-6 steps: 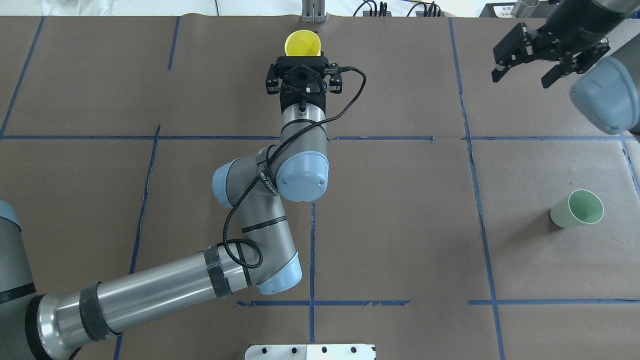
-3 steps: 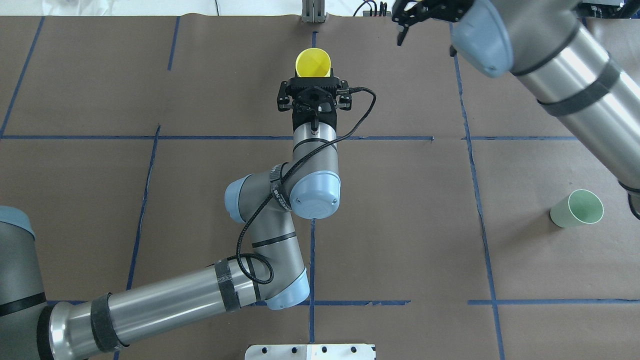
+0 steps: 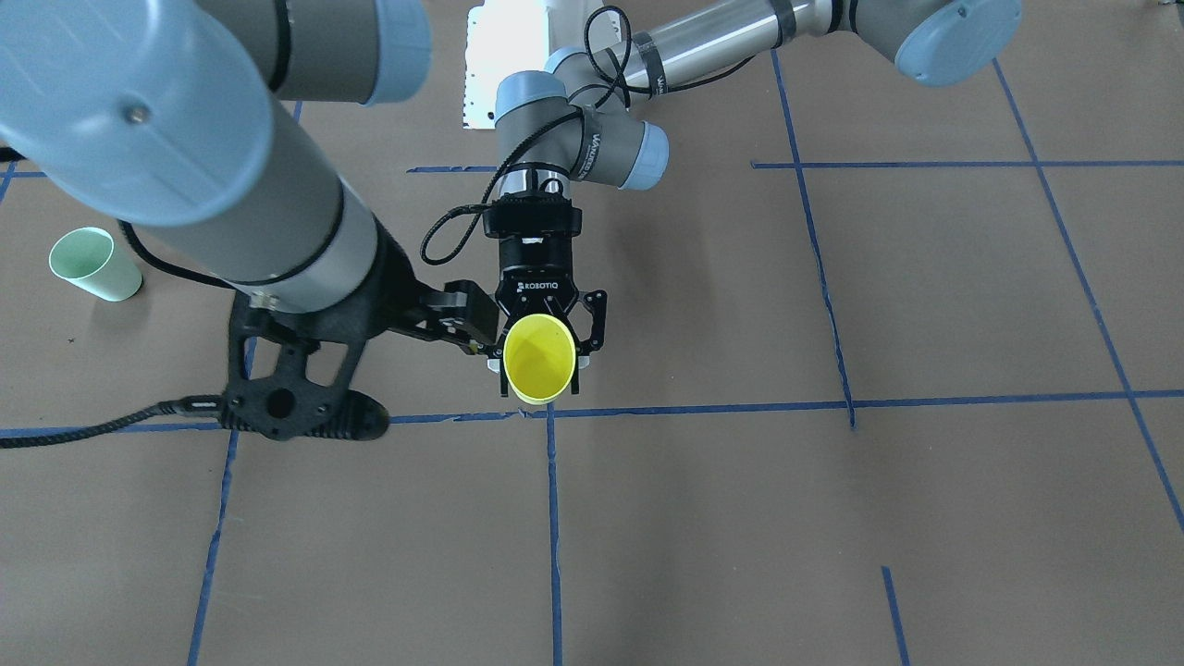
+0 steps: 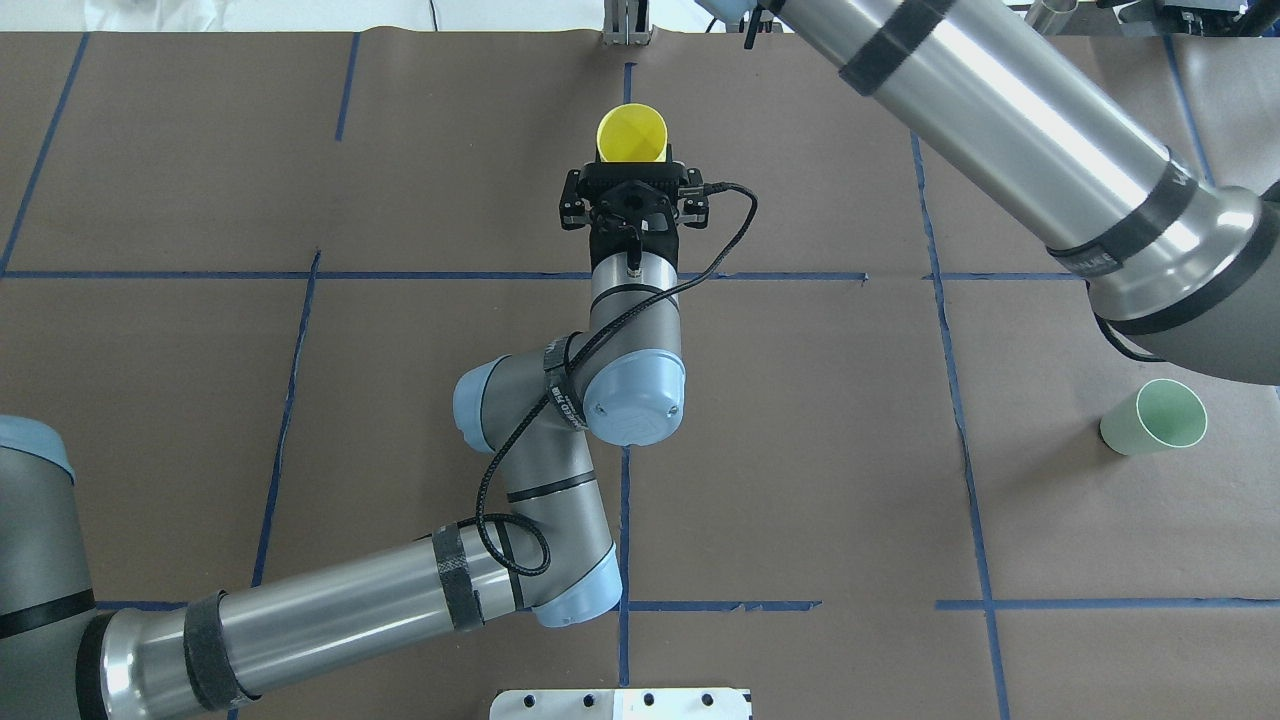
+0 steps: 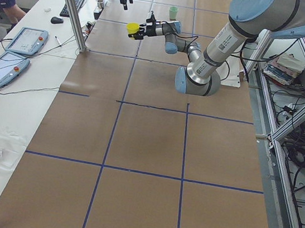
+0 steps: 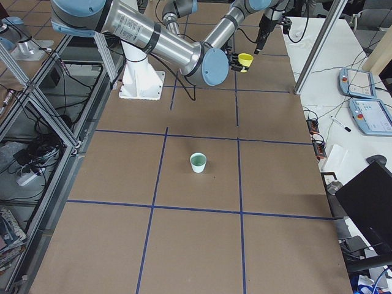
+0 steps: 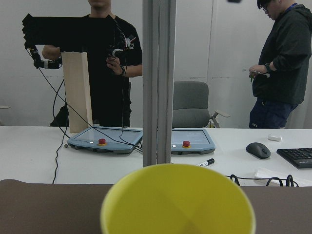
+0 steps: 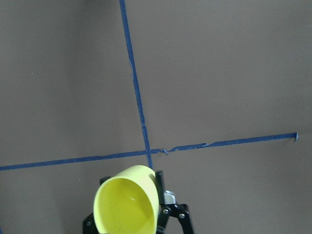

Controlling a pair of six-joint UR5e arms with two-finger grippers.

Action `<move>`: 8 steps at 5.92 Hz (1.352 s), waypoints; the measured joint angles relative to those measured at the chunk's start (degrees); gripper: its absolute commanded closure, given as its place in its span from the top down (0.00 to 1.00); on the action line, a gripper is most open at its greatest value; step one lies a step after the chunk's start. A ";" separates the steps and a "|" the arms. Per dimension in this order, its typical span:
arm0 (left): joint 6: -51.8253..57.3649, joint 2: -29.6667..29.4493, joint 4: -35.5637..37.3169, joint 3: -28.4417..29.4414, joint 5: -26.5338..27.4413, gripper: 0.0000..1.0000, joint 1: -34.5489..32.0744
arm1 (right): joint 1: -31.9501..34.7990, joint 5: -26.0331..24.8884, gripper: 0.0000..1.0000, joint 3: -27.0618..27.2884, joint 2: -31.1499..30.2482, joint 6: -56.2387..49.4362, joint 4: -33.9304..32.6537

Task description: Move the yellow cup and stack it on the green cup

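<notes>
My left gripper (image 4: 633, 160) is shut on the yellow cup (image 4: 632, 133). It holds the cup on its side above the far middle of the table, mouth facing away from me. The cup also shows in the front view (image 3: 537, 359), between the left gripper's fingers (image 3: 541, 370), and fills the bottom of the left wrist view (image 7: 178, 200). My right gripper (image 3: 467, 324) hangs just beside and above the yellow cup, jaws apart and empty. The right wrist view looks down on the cup (image 8: 127, 204). The green cup (image 4: 1153, 417) stands upright at the right side of the table, also in the front view (image 3: 92, 264).
The right arm (image 4: 1000, 110) spans the far right of the table. A metal post (image 4: 625, 22) stands at the far edge behind the yellow cup. The white base plate (image 4: 620, 703) is at the near edge. Operators and tablets (image 7: 105, 141) are beyond the far edge.
The right arm has swung left across the far side, bringing its open gripper over to the yellow cup. The left gripper has shifted slightly right and nearer with the cup.
</notes>
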 measured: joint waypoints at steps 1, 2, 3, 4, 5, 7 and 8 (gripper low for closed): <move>0.00 -0.01 -0.07 -0.07 -0.09 0.47 0.01 | -1.87 -1.18 0.96 -2.12 0.91 -1.13 0.08; 0.00 -0.01 -0.13 -0.11 -0.13 0.47 0.02 | -3.37 -2.75 0.94 -2.65 0.58 -2.68 0.09; 0.00 0.01 -0.14 -0.14 -0.17 0.47 0.02 | -4.33 -3.91 0.91 -2.69 -0.18 -4.64 0.05; 0.00 0.05 -0.15 -0.14 -0.24 0.47 0.02 | -4.99 -5.07 0.88 -2.60 -0.84 -5.81 0.03; 0.00 0.07 -0.15 -0.18 -0.29 0.47 0.02 | -5.36 -6.03 0.82 -2.54 -1.19 -6.38 0.03; 0.07 0.08 -0.15 -0.33 -0.38 0.47 0.02 | -5.89 -6.59 0.64 -2.41 -1.53 -6.55 0.07; 0.08 0.08 -0.15 -0.37 -0.43 0.47 0.02 | -6.23 -6.66 0.59 -2.27 -1.84 -6.48 0.13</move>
